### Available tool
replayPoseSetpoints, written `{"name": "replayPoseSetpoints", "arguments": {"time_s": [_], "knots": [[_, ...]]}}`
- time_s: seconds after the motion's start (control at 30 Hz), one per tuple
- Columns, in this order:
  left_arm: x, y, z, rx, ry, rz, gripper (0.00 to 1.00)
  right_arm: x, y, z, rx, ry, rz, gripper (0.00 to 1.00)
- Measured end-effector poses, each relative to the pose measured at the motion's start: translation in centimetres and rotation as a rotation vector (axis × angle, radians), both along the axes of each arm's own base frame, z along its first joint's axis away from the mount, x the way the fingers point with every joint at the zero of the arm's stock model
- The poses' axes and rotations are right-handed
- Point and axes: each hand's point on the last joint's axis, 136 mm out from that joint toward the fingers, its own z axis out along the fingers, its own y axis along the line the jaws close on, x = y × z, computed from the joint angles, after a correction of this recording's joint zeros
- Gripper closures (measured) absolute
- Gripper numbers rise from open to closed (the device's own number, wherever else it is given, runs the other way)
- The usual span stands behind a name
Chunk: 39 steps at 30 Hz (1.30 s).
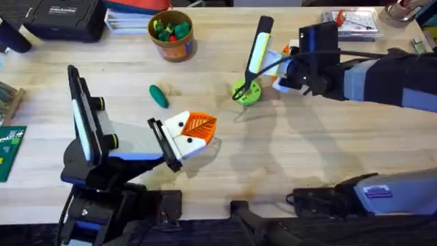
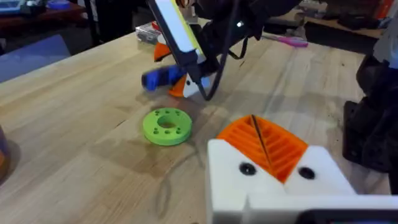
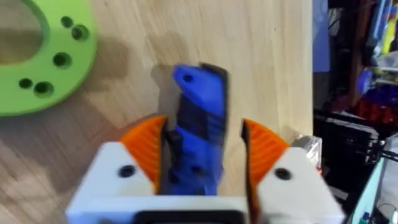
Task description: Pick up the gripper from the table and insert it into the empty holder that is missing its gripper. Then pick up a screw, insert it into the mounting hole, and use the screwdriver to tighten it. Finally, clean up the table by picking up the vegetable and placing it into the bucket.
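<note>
The right gripper [image 3: 202,171] has its jaws around the blue screwdriver [image 3: 198,134], which lies low over the bench [image 1: 307,157] just beside the lime-green disc [image 1: 248,92]. The step in hand looks like putting the tool down. To do it well, I judge the tool should be let go on the bench and the open jaws drawn clear of it.

The left gripper [image 1: 194,133] waits mid-bench, jaws closed on nothing. The vegetable [image 1: 158,96] lies on the bench, well apart from the bucket [image 1: 171,34].

The right wrist view shows the open jaws on either side of the screwdriver and the disc's small holes. The left wrist view shows the whole disc [image 2: 166,126] flat on the bench. The overhead view places vegetable and bucket.
</note>
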Motion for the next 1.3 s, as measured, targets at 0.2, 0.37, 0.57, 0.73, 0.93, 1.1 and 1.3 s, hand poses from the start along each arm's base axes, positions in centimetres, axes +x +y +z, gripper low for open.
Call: {"name": "replayPoseSetpoints", "arguments": {"time_s": [0.2, 0.37, 0.57, 0.73, 0.93, 1.1, 1.3], "knots": [[0.0, 0.0, 0.0, 0.000, 0.000, 0.000, 0.996, -0.9, -0.3, 0.2, 0.047, 0.035, -0.069, 0.010], [0.0, 0.0, 0.0, 0.001, -0.001, 0.000, 0.984, -1.4, -0.1, 2.1, 0.126, 0.007, -0.129, 0.009], [0.0, 0.0, 0.0, 0.002, -0.005, 0.000, 0.150, -1.4, -0.1, 7.6, 0.264, -0.129, -0.192, 0.009], [0.0, 0.0, 0.0, 0.002, -0.003, 0.000, 0.015, -1.9, -0.3, 12.1, 0.373, -0.239, -0.226, 0.009], [0.2, 0.1, 0.2, 0.001, -0.016, 0.014, 0.015, -2.6, -0.5, 15.3, 0.493, -0.313, -0.271, 0.008], [0.8, 0.5, 2.6, -0.035, -0.115, 0.055, 0.015, -2.8, -0.5, 15.9, 0.553, -0.325, -0.303, 0.007], [2.0, 2.6, 4.9, -0.041, 0.055, 0.240, 0.014, -3.1, 0.7, 15.9, 0.590, -0.312, -0.291, 0.008]]}}
